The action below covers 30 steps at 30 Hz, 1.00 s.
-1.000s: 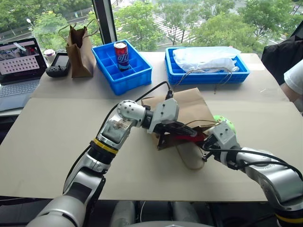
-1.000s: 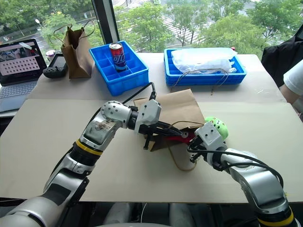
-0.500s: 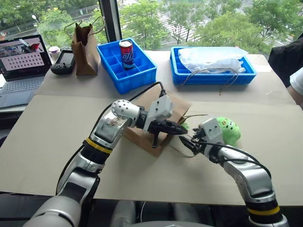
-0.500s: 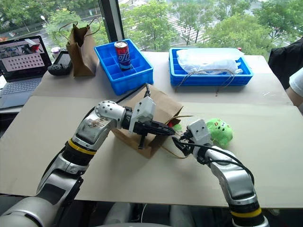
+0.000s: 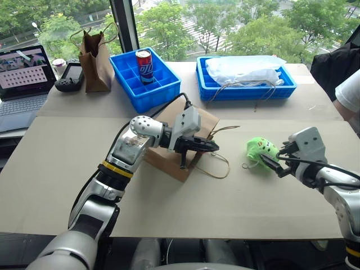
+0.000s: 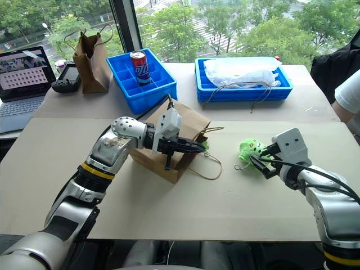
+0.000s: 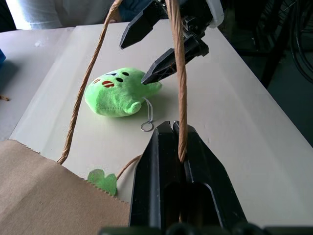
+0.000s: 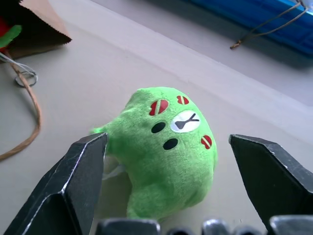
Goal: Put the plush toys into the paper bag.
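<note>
The wide brown paper bag [image 5: 169, 162] lies on its side at mid-table, mouth facing right. My left gripper [image 5: 208, 147] is shut on one of its cord handles [image 7: 182, 98] and holds it up. A green leaf [image 7: 103, 180] and a bit of red [image 8: 4, 25] of the chili plush toy show at the bag's mouth; the rest is hidden. To the right, the green plush toy [image 5: 260, 149] lies on the table. My right gripper [image 8: 168, 142] is open, one finger on each side of the toy, not closed on it.
A narrow dark brown bag [image 5: 95, 53], a blue compartment bin [image 5: 163, 84] with a can [image 5: 143, 59], and a blue tray [image 5: 214, 90] holding a white plastic bag stand at the back. A laptop [image 5: 22, 73] is far left. A person's sleeve [image 5: 349, 93] is at the right edge.
My right gripper opened, let go of the red chili toy at the bag's mouth and swung right to the green toy. The left gripper kept its hold on the handle.
</note>
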Motion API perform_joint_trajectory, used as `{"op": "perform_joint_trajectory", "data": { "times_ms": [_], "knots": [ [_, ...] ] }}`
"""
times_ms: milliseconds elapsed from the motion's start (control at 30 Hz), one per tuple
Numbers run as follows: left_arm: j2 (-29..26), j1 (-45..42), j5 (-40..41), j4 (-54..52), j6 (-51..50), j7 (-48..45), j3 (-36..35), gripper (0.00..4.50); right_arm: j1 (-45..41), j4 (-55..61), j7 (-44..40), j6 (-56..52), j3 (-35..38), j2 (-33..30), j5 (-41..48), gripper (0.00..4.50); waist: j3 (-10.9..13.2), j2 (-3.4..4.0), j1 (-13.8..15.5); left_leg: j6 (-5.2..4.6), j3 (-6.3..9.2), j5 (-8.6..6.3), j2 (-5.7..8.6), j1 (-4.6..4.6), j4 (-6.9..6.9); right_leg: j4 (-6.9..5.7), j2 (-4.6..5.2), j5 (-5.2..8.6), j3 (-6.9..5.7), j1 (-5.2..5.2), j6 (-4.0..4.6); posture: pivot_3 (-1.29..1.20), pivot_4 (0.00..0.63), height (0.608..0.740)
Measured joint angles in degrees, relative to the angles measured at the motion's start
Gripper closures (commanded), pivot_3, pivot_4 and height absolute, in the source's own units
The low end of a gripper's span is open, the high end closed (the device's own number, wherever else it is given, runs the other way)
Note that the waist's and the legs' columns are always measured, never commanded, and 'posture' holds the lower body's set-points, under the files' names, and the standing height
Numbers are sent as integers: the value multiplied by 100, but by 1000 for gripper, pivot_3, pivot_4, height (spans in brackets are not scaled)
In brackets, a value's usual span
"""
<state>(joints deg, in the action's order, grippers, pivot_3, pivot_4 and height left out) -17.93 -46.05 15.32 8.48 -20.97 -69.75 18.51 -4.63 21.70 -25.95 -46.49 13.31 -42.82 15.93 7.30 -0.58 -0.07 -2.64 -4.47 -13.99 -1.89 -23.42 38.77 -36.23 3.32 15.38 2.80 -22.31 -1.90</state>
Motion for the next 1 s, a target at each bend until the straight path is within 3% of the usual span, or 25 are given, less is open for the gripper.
{"op": "perform_joint_trajectory", "data": {
  "times_ms": [33, 133, 233, 433, 500, 700, 867, 1000],
  "knots": [
    [-5, -42, 0, 27, 27, 13, -5, 4500, -128, -295, 11, 58, -135, 68, -77, 81, 0, 0, 2, 0, 0, 0, -1, -2, -1, 1, -1, 0, 0, 0, 0, 0, 150, 724],
    [-11, -148, -9, 145, 130, 39, -18, 4500, -405, -900, 27, 136, -350, 398, -131, 770, -1, 2, 4, 0, 0, 0, -2, -8, -2, 3, -1, 0, 1, -5, 0, 0, 150, 724],
    [-44, -305, -61, 373, 215, 40, -32, 4500, -558, -1119, 42, 136, -397, 514, -131, 1820, -1, 2, 7, 0, -1, 0, 0, -10, -1, 5, 2, 0, 1, -3, -1, 0, 150, 724],
    [-97, -359, -65, 453, 230, 27, -117, 4500, -208, -632, -34, 400, -145, 461, -116, 3788, -1, 3, 28, 0, -1, 0, 0, -15, -1, 4, 4, 1, 1, -7, -3, 0, 150, 724],
    [-103, -348, -67, 453, 225, 40, -119, 4500, -232, 24, -169, -12, 175, 388, 346, 4303, 0, 4, 25, 0, 0, 0, -4, -19, -1, 2, 4, 1, 1, -11, -3, 0, 150, 724],
    [78, -350, -71, 473, 187, 175, -120, 4500, -1073, 1442, -250, -1406, -58, 282, 1345, 4498, 1, 1, -22, 0, 14, 0, -7, -12, -1, 1, -2, 1, -5, -4, -1, 0, 150, 724],
    [233, -566, -68, 612, 181, 179, -122, 4500, -1502, 933, 118, -1493, -1148, 1220, 1266, 4498, 1, 1, -15, 0, 13, 0, 2, -35, 5, 2, 2, 1, -4, -20, -2, 0, 150, 724],
    [194, -844, -37, 654, 174, 146, -283, 4500, -1621, 291, 131, -1083, -1463, 1561, 1053, 4498, 0, 2, 27, -1, 13, 0, 5, -39, 1, 2, 4, 1, -7, -26, -2, 0, 150, 724]
  ]
}}
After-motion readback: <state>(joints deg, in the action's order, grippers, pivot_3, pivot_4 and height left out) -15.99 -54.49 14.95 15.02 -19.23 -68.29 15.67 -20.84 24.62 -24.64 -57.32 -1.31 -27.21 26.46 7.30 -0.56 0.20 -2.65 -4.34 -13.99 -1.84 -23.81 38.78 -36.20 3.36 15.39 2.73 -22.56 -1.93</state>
